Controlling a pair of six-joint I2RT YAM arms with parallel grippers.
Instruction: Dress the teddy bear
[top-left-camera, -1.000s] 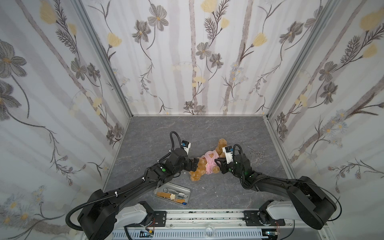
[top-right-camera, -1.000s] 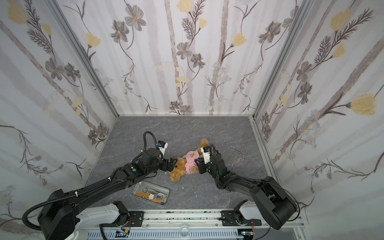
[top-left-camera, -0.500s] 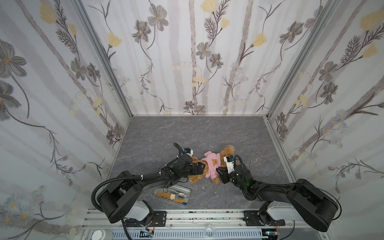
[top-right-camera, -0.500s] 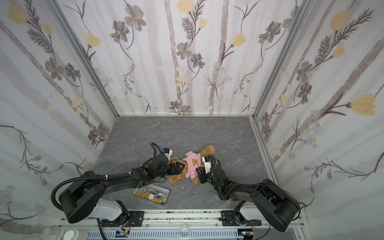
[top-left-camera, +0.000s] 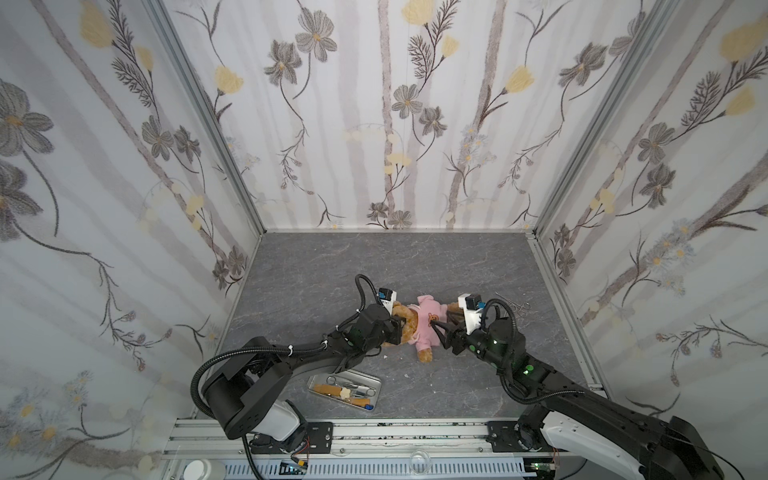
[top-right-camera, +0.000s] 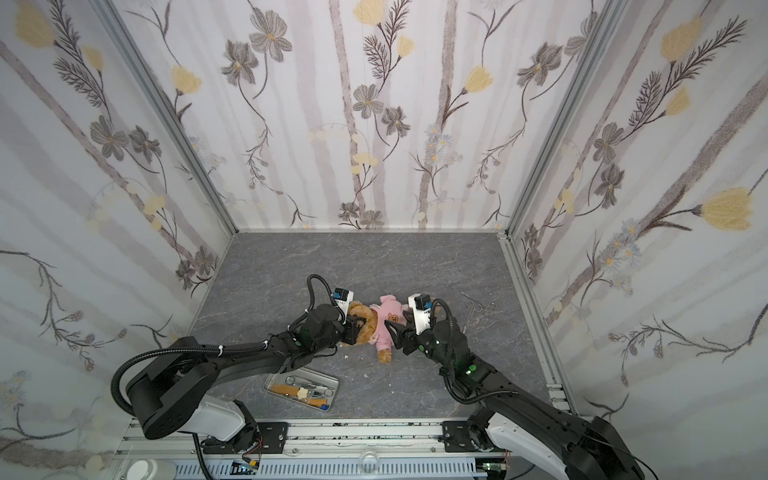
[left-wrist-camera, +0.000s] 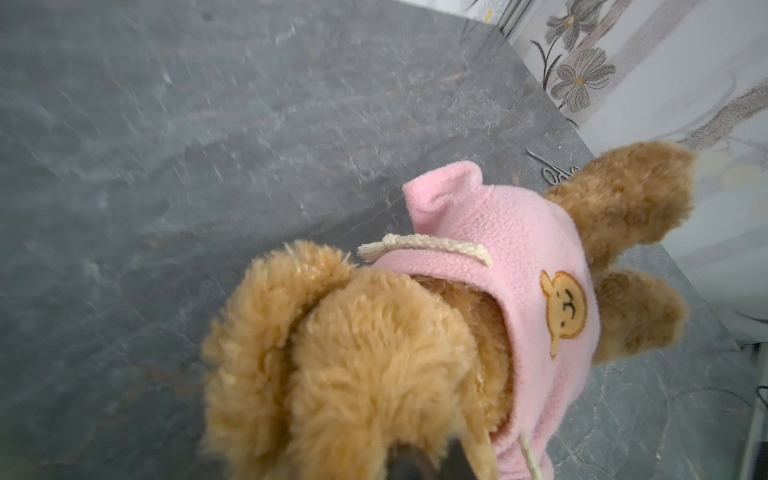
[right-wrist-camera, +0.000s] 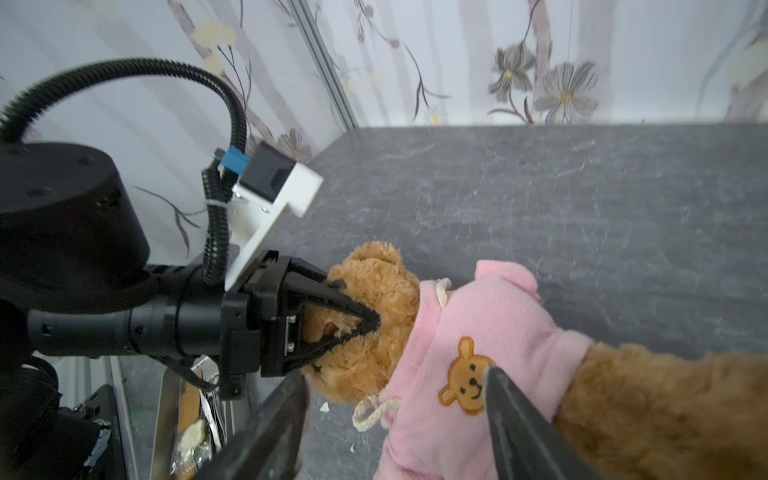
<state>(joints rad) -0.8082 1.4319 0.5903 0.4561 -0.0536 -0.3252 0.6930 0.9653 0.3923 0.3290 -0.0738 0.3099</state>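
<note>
Left gripper (right-wrist-camera: 371, 322): jaws pinched together on the face fur of the teddy bear (right-wrist-camera: 376, 286). The bear lies on the grey table (top-left-camera: 374, 266), head at my left fingertips and legs pointing away from them.

Right gripper (top-left-camera: 441, 335): jaws spread wide, holding nothing, on the leg side of the bear. One finger (right-wrist-camera: 513, 409) reaches the bear-face print; I cannot tell if it touches.

A pink shirt (top-left-camera: 428, 325) covers the bear's torso.

A metal tray (top-left-camera: 357, 376) lies well apart from the bear, on the near side. It holds scissor-handled instruments, a tan strip and small bits I cannot identify.

Loose metal instruments (top-left-camera: 517, 306) lie beyond the bear's legs, past my right wrist. Nothing stands between either gripper and the bear.
</note>
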